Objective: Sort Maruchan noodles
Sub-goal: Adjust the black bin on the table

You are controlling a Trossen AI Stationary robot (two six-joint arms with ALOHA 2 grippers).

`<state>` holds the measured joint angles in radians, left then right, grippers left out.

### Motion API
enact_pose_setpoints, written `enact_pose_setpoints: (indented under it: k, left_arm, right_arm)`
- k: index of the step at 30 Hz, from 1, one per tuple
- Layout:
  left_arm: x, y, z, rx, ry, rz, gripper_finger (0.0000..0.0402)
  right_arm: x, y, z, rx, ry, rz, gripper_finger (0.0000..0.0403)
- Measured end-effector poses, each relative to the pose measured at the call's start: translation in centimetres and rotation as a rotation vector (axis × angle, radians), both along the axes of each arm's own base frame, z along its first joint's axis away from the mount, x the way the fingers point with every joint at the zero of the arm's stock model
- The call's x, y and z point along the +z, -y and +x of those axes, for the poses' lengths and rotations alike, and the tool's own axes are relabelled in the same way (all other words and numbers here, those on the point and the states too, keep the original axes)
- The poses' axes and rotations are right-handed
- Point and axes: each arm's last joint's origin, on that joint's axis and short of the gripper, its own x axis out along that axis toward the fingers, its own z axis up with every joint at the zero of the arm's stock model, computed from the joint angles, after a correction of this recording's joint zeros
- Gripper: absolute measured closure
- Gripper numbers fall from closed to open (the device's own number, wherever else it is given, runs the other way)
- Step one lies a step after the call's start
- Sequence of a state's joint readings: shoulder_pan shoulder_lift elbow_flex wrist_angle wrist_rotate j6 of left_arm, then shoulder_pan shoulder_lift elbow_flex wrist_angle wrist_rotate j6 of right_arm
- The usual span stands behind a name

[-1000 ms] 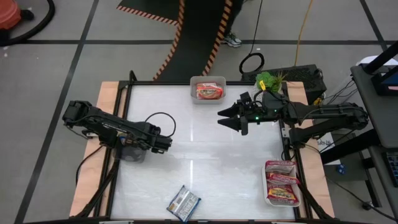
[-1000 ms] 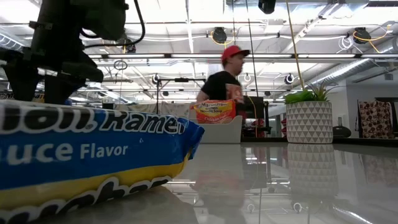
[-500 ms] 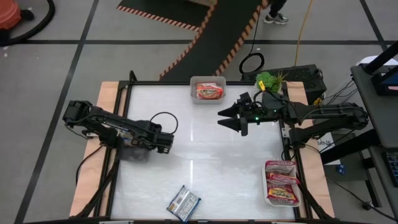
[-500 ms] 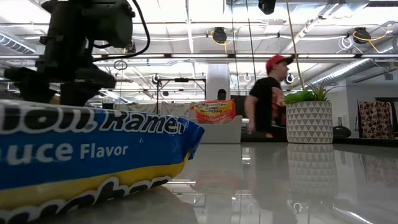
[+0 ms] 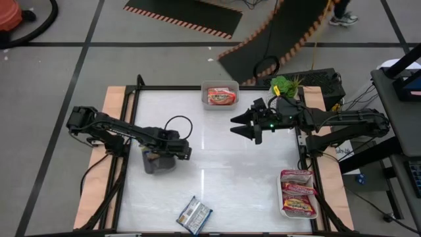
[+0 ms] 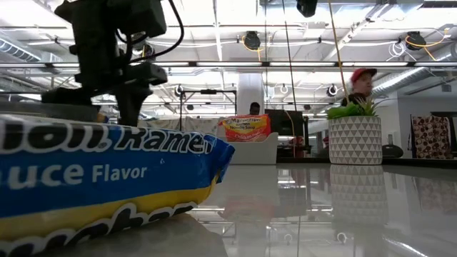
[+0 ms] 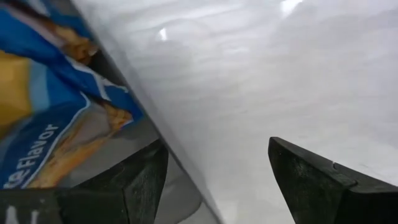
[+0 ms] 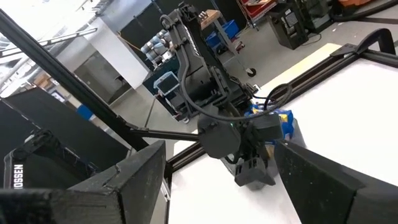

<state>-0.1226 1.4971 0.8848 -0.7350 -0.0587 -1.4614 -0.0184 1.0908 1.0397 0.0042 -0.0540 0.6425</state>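
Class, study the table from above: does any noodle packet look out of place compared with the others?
Yes. One blue packet lies loose and askew on the bare table near its front edge, while the orange-red packets sit in trays: one in the back tray, several in the right tray.

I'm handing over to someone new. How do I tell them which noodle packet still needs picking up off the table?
Start at the white table and go to its near edge, left of the middle. The blue packet lies there alone on the bare top. Every other packet sits in a tray: orange-red at the far edge, red at the near right corner, blue under the left claw.
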Motion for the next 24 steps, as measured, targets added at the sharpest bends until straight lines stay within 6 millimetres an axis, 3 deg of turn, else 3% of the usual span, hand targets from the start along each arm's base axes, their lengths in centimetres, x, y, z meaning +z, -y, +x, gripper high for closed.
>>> enact_pose_setpoints:
  k: [12, 19, 24]
  left_arm:
    - [0.7, 0.1, 2.0, -0.147, 0.215, 0.067, 0.0122]
    - [0.7, 0.7, 1.9, -0.167, 0.207, -0.086, 0.0122]
    - [0.6, 1.4, 1.7, -0.130, 0.189, -0.132, 0.0151]
  right_arm:
    - [-0.5, 0.0, -0.1, 0.001, -0.051, -0.003, 0.0112]
    - [-0.5, 0.0, -0.1, 0.001, -0.051, -0.003, 0.0112]
    - [-0.6, 0.0, -0.1, 0.001, -0.066, -0.003, 0.0112]
